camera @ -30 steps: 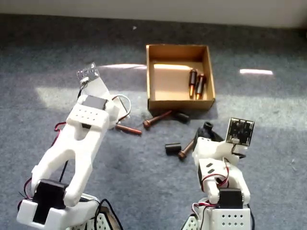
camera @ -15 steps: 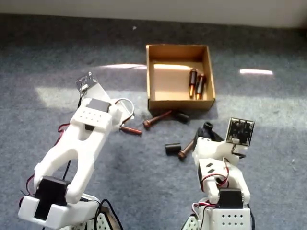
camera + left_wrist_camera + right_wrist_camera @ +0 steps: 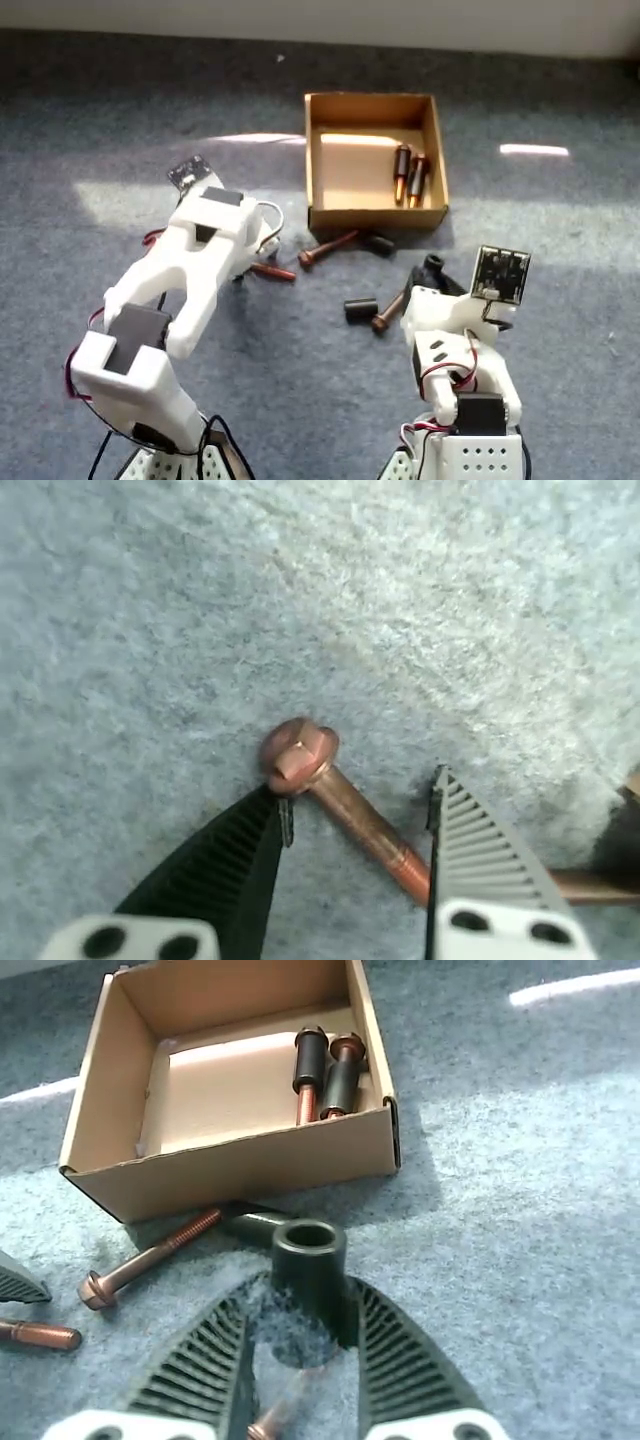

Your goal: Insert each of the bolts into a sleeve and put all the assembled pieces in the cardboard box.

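My left gripper (image 3: 360, 800) is open low over the carpet, its fingers straddling the shank of a copper bolt (image 3: 340, 800) that lies flat. That bolt (image 3: 272, 270) pokes out beside the left arm in the high view. My right gripper (image 3: 305, 1295) is shut on a black sleeve (image 3: 310, 1265), held upright well above the carpet in front of the cardboard box (image 3: 250, 1165). Two assembled pieces (image 3: 409, 172) lie inside the box (image 3: 318, 165). A second bolt (image 3: 325, 248) and a sleeve (image 3: 378, 243) lie at the box's near wall. A third sleeve (image 3: 360, 308) and bolt (image 3: 388, 312) rest by the right arm.
Grey carpet covers the whole work area. Bright sun patches fall left of the box and to its right. The left arm's body (image 3: 190, 270) slants across the left half, and the right arm's base (image 3: 465, 400) stands at the lower right.
The left arm has swung right and come down, bringing its open fingers around the bolt on the carpet. The right arm and its sleeve have stayed put.
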`<action>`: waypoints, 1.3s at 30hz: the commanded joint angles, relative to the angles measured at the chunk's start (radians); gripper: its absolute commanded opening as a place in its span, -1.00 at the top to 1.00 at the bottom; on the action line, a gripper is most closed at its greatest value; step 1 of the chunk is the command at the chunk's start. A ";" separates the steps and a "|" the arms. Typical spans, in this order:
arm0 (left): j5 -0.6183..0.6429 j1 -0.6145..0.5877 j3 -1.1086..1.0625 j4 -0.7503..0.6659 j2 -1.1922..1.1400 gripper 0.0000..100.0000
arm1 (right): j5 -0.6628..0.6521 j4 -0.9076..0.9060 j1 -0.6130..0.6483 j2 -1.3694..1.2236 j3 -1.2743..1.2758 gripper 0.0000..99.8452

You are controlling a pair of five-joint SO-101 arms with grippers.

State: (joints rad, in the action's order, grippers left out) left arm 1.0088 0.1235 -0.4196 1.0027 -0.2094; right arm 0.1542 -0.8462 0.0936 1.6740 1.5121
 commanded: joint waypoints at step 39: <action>-0.141 -0.010 -0.090 0.008 0.475 0.99 | -0.014 0.036 -0.010 0.018 -0.008 0.99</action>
State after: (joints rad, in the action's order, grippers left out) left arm 0.9122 0.1204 -0.4565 1.0671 0.0760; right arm 0.1542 -0.8462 0.0936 1.6740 1.5121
